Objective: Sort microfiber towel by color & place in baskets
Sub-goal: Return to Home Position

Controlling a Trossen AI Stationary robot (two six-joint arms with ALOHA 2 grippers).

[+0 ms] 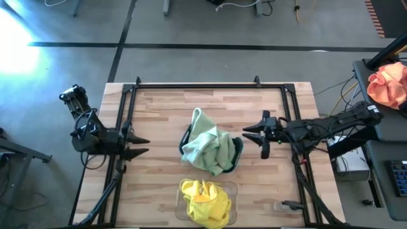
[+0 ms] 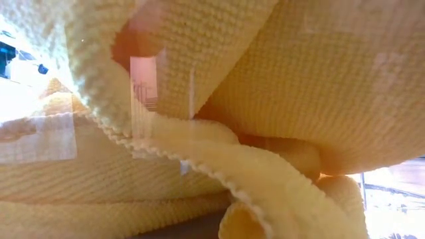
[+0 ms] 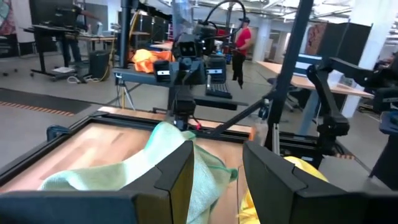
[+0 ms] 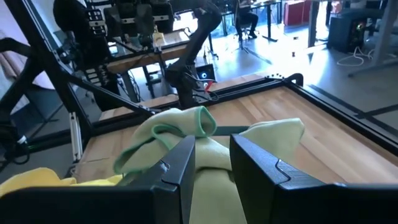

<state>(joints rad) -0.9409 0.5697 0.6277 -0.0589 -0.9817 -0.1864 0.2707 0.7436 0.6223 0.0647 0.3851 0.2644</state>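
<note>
Pale green towels (image 1: 208, 147) lie heaped in the dark teal basket (image 1: 239, 151) at mid table, draping over its rim. Bright yellow towels (image 1: 205, 200) fill the clear basket (image 1: 233, 188) at the near edge and block the low view (image 2: 219, 119). My right gripper (image 1: 247, 134) is open and level, just right of the green heap, with the green towels (image 4: 180, 124) close ahead of its fingers. My left gripper (image 1: 145, 145) is open at the table's left edge, pointing at the green towels (image 3: 143, 163).
A black metal frame (image 1: 197, 84) runs around the wooden table top. An orange-pink cloth (image 1: 388, 84) lies off the table to the right. Bare wood shows between my left gripper and the baskets and along the far side. People stand in the room beyond (image 3: 241, 43).
</note>
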